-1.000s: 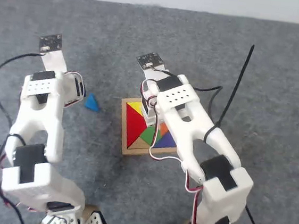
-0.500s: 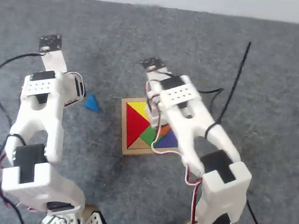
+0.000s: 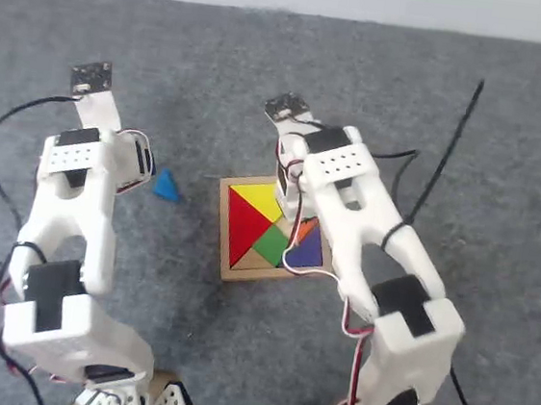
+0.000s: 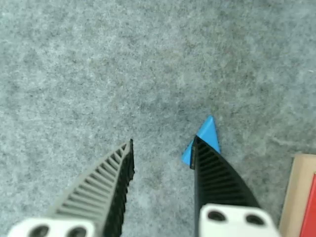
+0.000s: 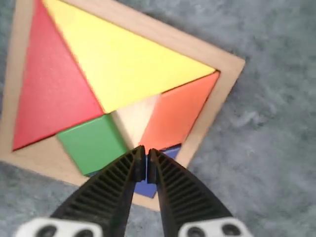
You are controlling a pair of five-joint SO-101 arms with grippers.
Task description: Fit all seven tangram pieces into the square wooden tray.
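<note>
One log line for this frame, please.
left gripper: open, beside blue triangle on carpet | right gripper: shut, over tray | tray: two triangular slots bare

Grey carpeted table (image 3: 474,108) bears wooden tray (image 3: 221,226) and blue triangle (image 3: 166,187)

Open mat (image 3: 197,209) between blue triangle (image 3: 166,187) and tray (image 3: 221,231); right arm (image 3: 348,201) above part of the tray.
</note>
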